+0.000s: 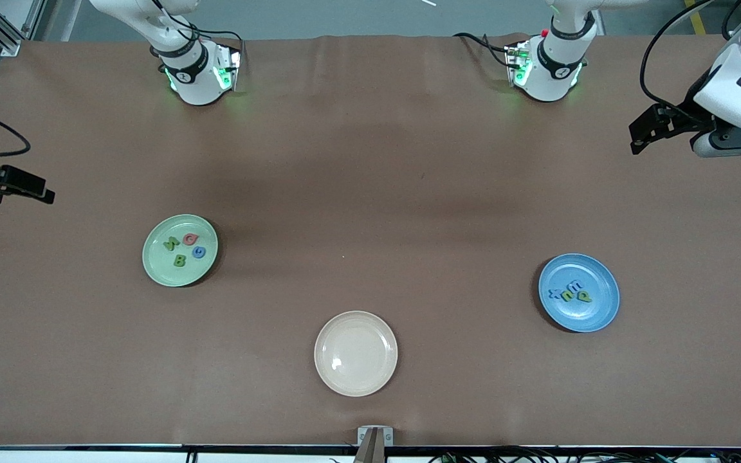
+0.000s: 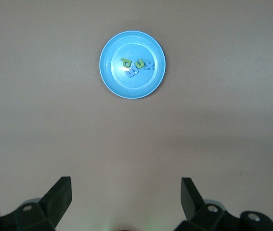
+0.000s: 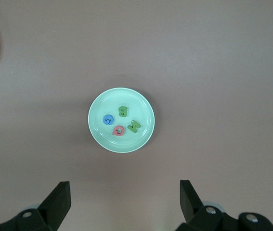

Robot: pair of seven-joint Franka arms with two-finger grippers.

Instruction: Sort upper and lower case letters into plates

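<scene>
Brown tabletop [image 1: 370,161], letters sorted, I see the right arm still moving.
Right gripper [image 1: 42,193] frame-left, wide open, empty; mint plate [image 1: 155,273] holds four letters [image 1: 184,249]; blue plate [image 1: 595,315] four; left gripper [image 1: 637,138] upper-right, open, empty.

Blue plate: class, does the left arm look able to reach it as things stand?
Probably yes: the open left gripper hangs over bare table, and nothing lies between it and the blue plate.

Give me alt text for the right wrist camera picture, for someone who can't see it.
A pale green plate on a brown table holds four small letters: two green, one blue, one pink-red. The right gripper is above it, fingers open, holding nothing.
</scene>
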